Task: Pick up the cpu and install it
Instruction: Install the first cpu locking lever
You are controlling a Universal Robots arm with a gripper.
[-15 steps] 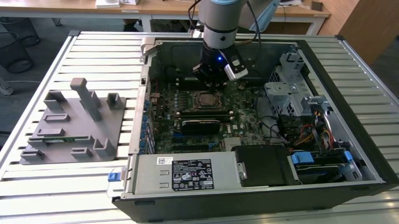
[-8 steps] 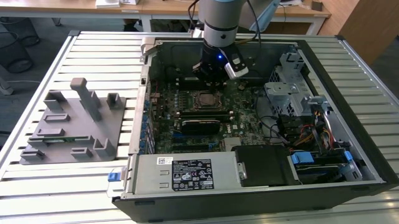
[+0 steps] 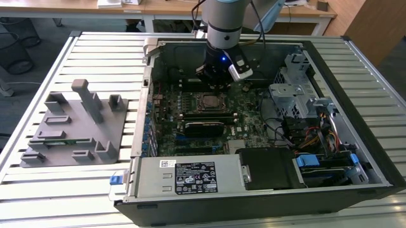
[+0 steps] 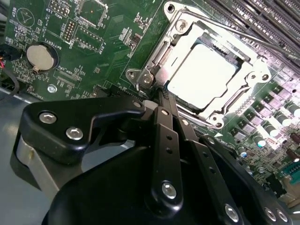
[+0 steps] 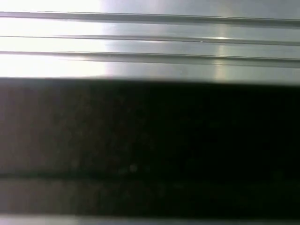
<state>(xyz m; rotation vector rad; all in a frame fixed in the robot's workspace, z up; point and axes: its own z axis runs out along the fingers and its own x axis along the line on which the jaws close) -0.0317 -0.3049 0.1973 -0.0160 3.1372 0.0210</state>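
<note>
Slatted metal bench (image 3: 95,190) carries an open computer case (image 3: 355,118), with wooden desks in the room beyond its far edge. Inside the case, over the far part of the green motherboard (image 3: 247,118), hangs the robot's hand (image 3: 219,81); in the second wrist view its black fingers (image 4: 165,136) are pressed together with no gap between them and nothing held, their tips (image 4: 161,93) poised at the corner of the socket's metal frame (image 4: 154,61). The cpu (image 4: 199,77) already lies flat in that socket, its pale silvery top framed by the metal load plate, with the thin wire lever (image 4: 243,35) running along the side away from the hand. So the chip lies just ahead of and below the fingertips, very near but, as far as can be judged, not touched; in the exterior view the socket with the cpu (image 3: 209,100) sits just on the near side of the hand. The chip is square, so it has no long axis to speak of; its edges run parallel to the frame. Further out, a round coin battery (image 4: 42,54) sits on the board, dark memory slots (image 3: 204,115) lie nearer than the socket, a grey power supply (image 3: 190,178) fills the near left of the case, and a grey parts fixture (image 3: 73,128) stands on the bench at the exterior view's left.
</note>
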